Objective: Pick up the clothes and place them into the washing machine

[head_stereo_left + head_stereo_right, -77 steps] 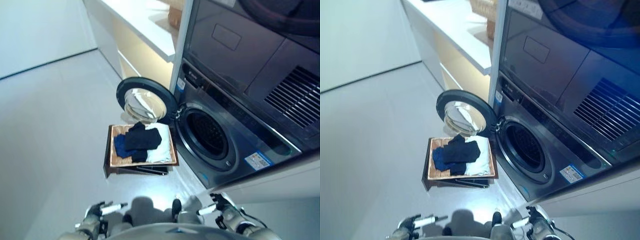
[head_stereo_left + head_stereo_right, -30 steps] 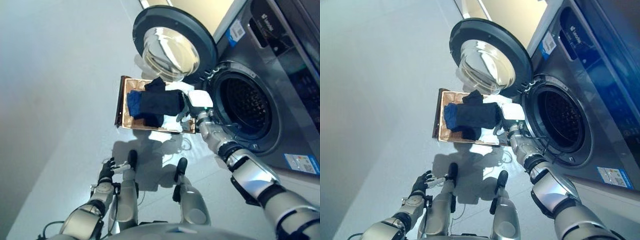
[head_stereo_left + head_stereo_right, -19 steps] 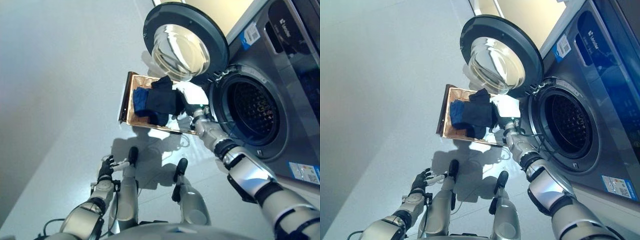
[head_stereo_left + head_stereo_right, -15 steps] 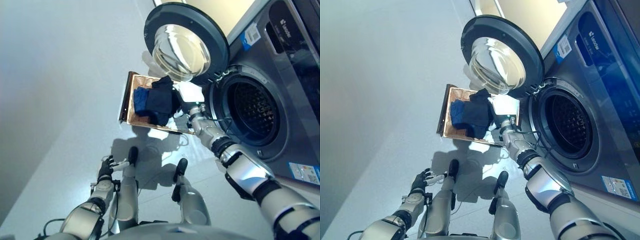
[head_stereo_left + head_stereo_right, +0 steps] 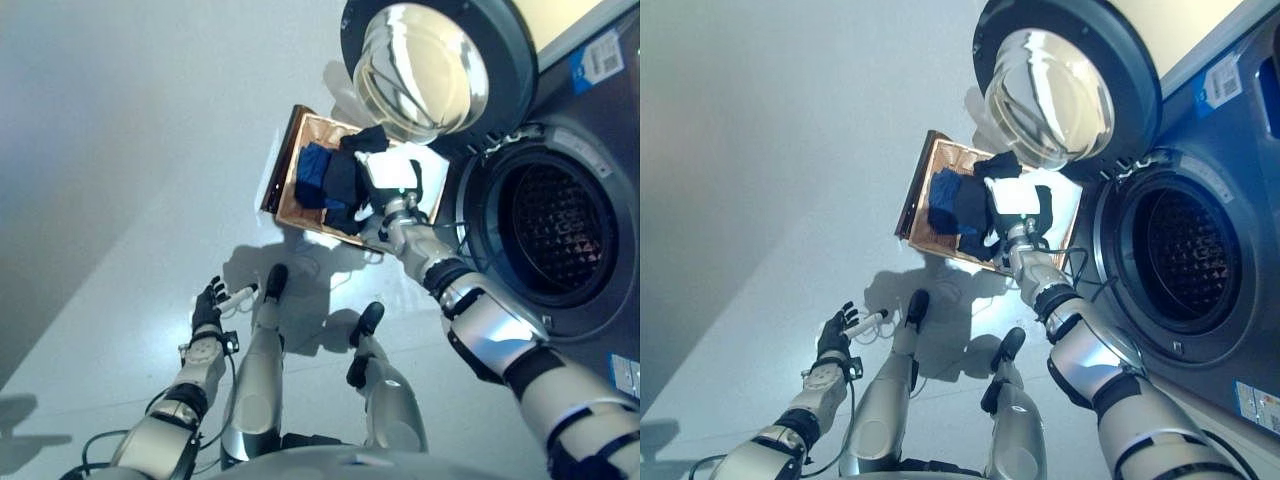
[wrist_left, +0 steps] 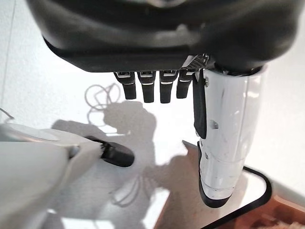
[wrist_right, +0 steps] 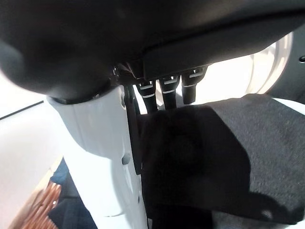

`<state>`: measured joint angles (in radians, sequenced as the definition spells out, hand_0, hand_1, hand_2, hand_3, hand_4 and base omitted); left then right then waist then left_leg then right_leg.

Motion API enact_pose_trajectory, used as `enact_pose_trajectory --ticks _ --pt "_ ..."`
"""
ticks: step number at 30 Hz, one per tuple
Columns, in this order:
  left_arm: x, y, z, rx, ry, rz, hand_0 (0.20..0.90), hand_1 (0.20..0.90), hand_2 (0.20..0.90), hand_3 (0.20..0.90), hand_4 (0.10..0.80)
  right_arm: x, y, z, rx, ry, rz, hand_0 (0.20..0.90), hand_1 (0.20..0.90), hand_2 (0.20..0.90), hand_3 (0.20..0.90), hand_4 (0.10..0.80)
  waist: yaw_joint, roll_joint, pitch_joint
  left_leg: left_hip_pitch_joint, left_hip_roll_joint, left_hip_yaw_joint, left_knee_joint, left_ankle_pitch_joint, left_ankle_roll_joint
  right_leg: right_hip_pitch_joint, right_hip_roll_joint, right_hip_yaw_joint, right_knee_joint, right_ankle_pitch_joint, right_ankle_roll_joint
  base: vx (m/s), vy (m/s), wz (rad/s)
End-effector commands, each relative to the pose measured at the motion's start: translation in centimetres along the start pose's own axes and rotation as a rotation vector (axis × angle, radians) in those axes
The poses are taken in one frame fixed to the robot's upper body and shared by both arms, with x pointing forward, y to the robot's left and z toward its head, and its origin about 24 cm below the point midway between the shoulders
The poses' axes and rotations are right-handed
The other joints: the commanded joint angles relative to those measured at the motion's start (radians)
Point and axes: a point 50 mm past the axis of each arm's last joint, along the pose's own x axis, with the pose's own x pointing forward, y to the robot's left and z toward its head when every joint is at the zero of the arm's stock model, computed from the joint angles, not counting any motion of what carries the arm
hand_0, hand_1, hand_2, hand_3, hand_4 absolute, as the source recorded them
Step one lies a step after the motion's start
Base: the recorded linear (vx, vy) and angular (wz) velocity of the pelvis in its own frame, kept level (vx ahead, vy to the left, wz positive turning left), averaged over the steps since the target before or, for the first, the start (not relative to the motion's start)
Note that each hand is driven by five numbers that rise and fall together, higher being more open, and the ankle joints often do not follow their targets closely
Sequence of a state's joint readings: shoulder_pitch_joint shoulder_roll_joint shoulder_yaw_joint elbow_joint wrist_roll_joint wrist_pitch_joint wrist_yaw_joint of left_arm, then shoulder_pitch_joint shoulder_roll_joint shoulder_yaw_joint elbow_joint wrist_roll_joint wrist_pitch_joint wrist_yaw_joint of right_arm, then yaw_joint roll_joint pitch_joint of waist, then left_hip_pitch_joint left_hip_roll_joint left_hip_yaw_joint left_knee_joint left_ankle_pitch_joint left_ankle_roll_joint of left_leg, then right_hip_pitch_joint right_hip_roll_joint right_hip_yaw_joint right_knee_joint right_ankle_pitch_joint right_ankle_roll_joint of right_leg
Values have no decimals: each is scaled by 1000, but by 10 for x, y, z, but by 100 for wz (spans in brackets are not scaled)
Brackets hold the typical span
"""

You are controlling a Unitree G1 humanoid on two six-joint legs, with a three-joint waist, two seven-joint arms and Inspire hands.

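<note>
Our right hand [image 5: 1012,232] has come down onto the black garment [image 5: 345,180] in the woven wooden tray [image 5: 290,185]; its grip we cannot tell; left hand [image 5: 208,305] hangs relaxed.

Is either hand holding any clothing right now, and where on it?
Nothing is clearly held. The right hand is down on the black garment, fingers straight, no grip visible. The left hand hangs open over the floor.

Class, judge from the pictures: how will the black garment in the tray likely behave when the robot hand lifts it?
The black garment lies crumpled over the other clothes, so it is probably floppy and will sag. It looks thin, so likely light. Because it overlaps the blue cloth, that may drag along.
</note>
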<state>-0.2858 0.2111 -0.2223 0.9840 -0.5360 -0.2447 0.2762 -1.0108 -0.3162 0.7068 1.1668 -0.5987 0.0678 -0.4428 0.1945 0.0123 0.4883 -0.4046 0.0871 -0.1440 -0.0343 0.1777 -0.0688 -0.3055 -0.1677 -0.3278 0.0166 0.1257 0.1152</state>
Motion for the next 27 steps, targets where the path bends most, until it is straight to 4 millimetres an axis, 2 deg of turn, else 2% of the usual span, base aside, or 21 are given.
enact_pose_trajectory --ticks 1,10,14,18,19,20,21,27 --pt "-6 -3 -3 18 -32 -51 900 900 900 900 800 18 -47 -18 -83 36 -153 900 900 900 900 800 4 32 -9 -56 28 -33 -53 59 -69 -50 -102 75 195 -94 78 -36 18 -1" --pt "-6 -15 5 -22 -61 -71 900 900 900 900 800 14 -46 -46 -136 117 -131 900 900 900 900 800 -3 51 23 -92 17 -35 -53 71 -69 -95 -112 78 219 -99 78 -5 3 0" --pt "-7 -20 10 -44 -82 -94 900 900 900 900 800 12 -52 -64 -156 171 -137 900 900 900 900 800 -8 58 32 -123 11 -36 -53 78 -67 -130 -117 82 226 -93 80 -15 13 1" --pt "-8 -22 11 -48 -87 -101 900 900 900 900 800 11 -58 -73 -171 194 -147 900 900 900 900 800 -10 60 32 -142 10 -35 -53 80 -67 -153 -120 83 230 -89 81 -6 2 1" --pt "-8 -22 12 -48 -90 -103 900 900 900 900 800 11 -59 -75 -173 200 -149 516 516 516 516 525 -11 60 32 -148 10 -37 -53 82 -67 -159 -120 84 232 -89 81 -12 3 3" --pt "-8 -22 12 -47 -88 -103 900 900 900 900 800 11 -61 -78 -177 209 -153 458 458 458 458 484 -13 59 32 -151 10 -36 -53 83 -67 -161 -120 83 231 -88 81 -23 19 4" --pt "-8 -23 12 -51 -89 -101 900 900 900 900 800 11 -66 -82 -172 224 -172 200 200 200 200 300 -18 57 32 -151 9 -33 -53 83 -67 -165 -121 86 228 -84 81 0 0 0" --pt "-7 -21 9 -45 -76 -87 900 900 900 900 800 13 -73 -82 -179 215 -196 200 200 200 200 300 -24 44 32 -142 12 -22 -53 82 -66 -162 -120 95 218 -75 81 0 0 0"
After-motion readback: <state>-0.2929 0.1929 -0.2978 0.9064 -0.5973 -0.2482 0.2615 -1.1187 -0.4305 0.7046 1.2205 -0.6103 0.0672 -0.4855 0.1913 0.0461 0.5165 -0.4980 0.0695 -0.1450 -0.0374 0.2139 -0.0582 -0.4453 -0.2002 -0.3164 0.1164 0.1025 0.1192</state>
